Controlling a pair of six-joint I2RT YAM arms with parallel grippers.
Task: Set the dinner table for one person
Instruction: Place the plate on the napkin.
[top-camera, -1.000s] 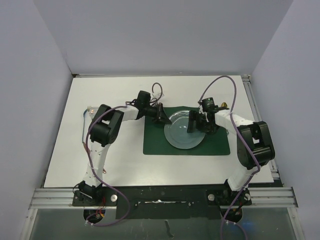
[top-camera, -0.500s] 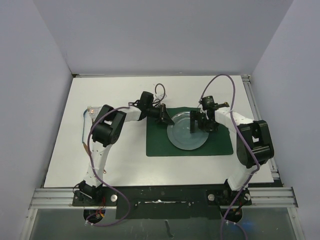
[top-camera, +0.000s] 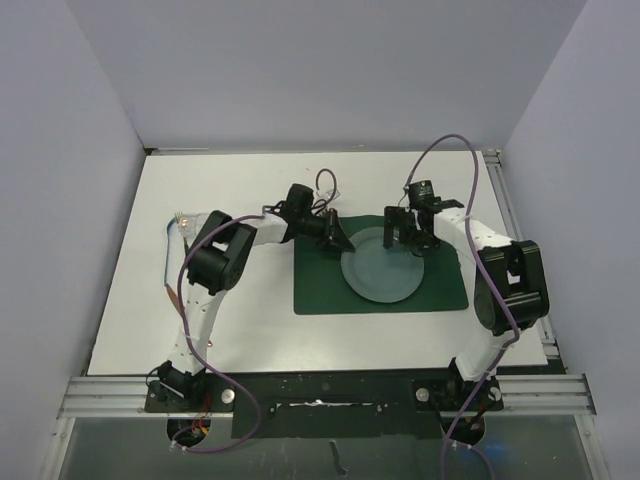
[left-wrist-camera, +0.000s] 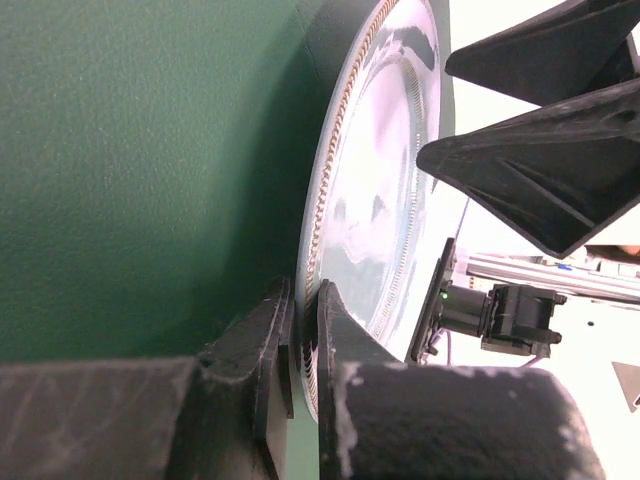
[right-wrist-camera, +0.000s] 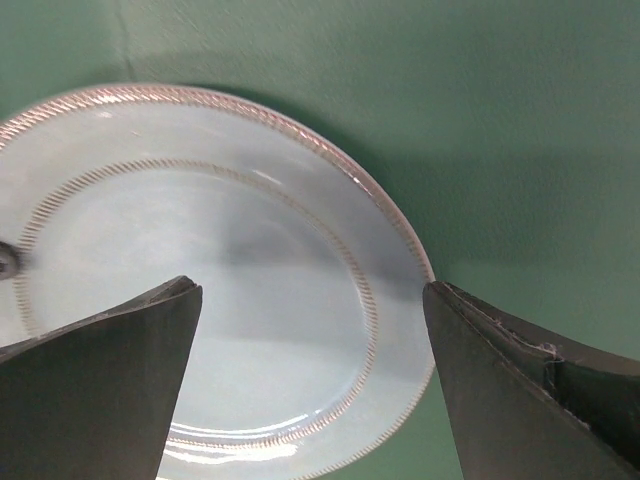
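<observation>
A pale blue plate (top-camera: 382, 266) with a ribbed rim lies on the dark green placemat (top-camera: 320, 295) on the white dinner table (top-camera: 230, 330). My left gripper (top-camera: 336, 241) is shut on the plate's left rim; in the left wrist view (left-wrist-camera: 305, 335) the rim sits pinched between the jaws, with the plate (left-wrist-camera: 385, 180) edge-on over the placemat (left-wrist-camera: 150, 150). My right gripper (top-camera: 405, 236) is open over the plate's far edge and holds nothing. In the right wrist view (right-wrist-camera: 312, 300) the fingers stand wide apart above the plate (right-wrist-camera: 200, 300) and the placemat (right-wrist-camera: 480, 120).
A small utensil-like item (top-camera: 181, 217) lies at the table's far left edge, partly hidden by the left arm. Metal rails (top-camera: 498, 190) run along the right side and the near edge. White walls close in the table on three sides.
The plate and placemat have shifted a little to the right, with my left gripper moving along on the rim. My right gripper has moved farther back and right over the plate's far edge.
</observation>
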